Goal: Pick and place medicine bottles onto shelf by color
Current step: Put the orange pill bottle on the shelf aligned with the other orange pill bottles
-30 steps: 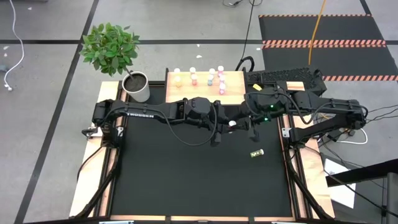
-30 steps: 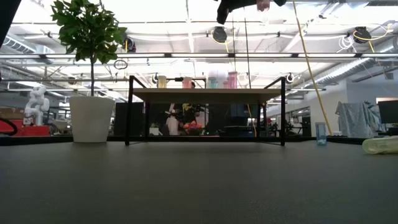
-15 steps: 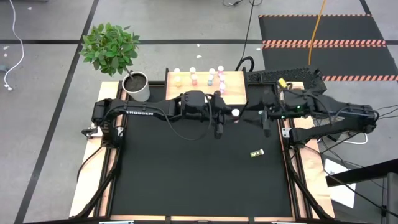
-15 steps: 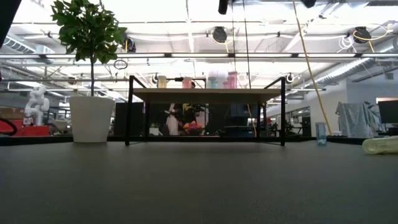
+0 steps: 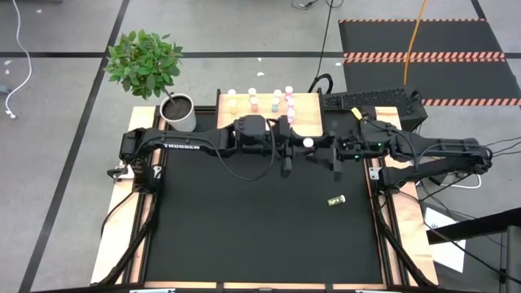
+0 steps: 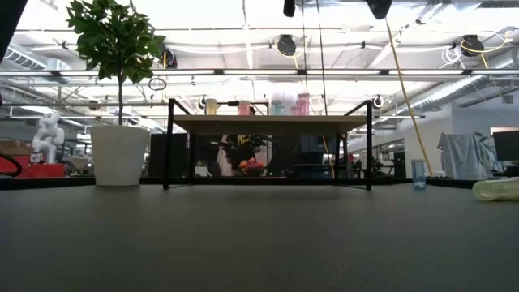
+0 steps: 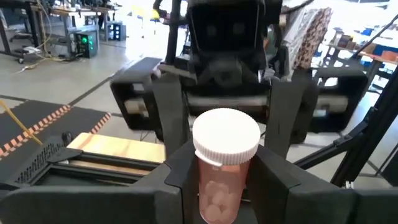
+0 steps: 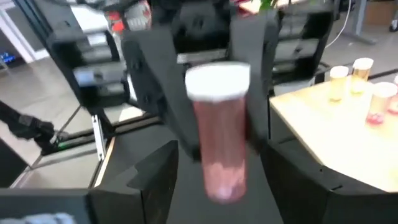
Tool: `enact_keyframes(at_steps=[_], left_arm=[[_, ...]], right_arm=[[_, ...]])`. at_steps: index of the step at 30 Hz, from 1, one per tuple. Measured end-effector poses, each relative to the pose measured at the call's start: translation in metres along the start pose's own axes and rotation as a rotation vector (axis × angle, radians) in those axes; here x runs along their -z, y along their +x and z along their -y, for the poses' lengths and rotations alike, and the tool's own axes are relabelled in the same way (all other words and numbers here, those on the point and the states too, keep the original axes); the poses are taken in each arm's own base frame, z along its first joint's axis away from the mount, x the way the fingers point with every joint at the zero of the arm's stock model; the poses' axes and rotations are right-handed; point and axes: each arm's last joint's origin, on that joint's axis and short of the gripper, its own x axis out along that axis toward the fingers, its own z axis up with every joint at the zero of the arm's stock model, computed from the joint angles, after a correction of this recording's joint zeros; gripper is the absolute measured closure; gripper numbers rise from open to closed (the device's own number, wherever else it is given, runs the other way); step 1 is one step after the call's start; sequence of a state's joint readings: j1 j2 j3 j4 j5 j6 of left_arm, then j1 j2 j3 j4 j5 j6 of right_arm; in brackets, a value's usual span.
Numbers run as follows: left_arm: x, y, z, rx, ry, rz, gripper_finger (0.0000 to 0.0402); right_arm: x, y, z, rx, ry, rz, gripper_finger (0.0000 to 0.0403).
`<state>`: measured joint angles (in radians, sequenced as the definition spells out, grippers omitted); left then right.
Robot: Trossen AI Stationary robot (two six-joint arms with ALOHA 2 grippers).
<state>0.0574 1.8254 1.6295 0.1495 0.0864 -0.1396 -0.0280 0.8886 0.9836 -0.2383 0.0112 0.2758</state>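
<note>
The left tool [image 7: 217, 186] is clamping a pink bottle [image 7: 225, 163] just beside the shelf [image 5: 269, 122]; the right tool [image 8: 211, 180], jaws spread around it, is gripping nothing; next, carrying it to the shelf's pink bottles [image 5: 288, 101].

The only lettering I can read is the white word "TROSSEN" along the upper link of my left arm [image 5: 182, 147], seen from the high view. The bottles, the shelf, the plant pot and the room behind carry no print that I can make out.
</note>
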Motion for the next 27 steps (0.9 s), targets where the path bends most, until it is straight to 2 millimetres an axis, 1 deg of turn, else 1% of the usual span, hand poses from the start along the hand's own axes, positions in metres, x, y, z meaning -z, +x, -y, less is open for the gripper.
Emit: enact_keyframes(at_steps=[4, 10, 13, 16, 22, 27], left_arm=[[-0.001, 0.0, -0.002, -0.004, 0.0, 0.008, 0.0288], [-0.001, 0.0, -0.003, -0.005, -0.022, 0.005, 0.0288], [-0.001, 0.0, -0.004, -0.017, -0.051, 0.006, 0.0287], [-0.001, 0.0, -0.005, -0.027, -0.053, 0.007, 0.0269], [0.0, -0.002, -0.005, -0.034, -0.046, -0.015, 0.0198], [-0.004, -0.007, -0.005, -0.035, -0.042, -0.031, 0.0151]], right_arm=[[0.003, 0.004, 0.0, -0.006, 0.0, -0.03, 0.0218], [0.003, 0.005, 0.003, 0.009, 0.006, -0.038, 0.0291], [0.003, 0.005, 0.005, 0.02, 0.009, -0.036, 0.0315], [0.003, 0.005, 0.007, 0.036, 0.016, -0.039, 0.0316], [0.006, 0.004, 0.011, 0.1, -0.018, -0.068, 0.0288], [0.007, 0.004, 0.011, 0.102, -0.05, -0.08, 0.0294]])
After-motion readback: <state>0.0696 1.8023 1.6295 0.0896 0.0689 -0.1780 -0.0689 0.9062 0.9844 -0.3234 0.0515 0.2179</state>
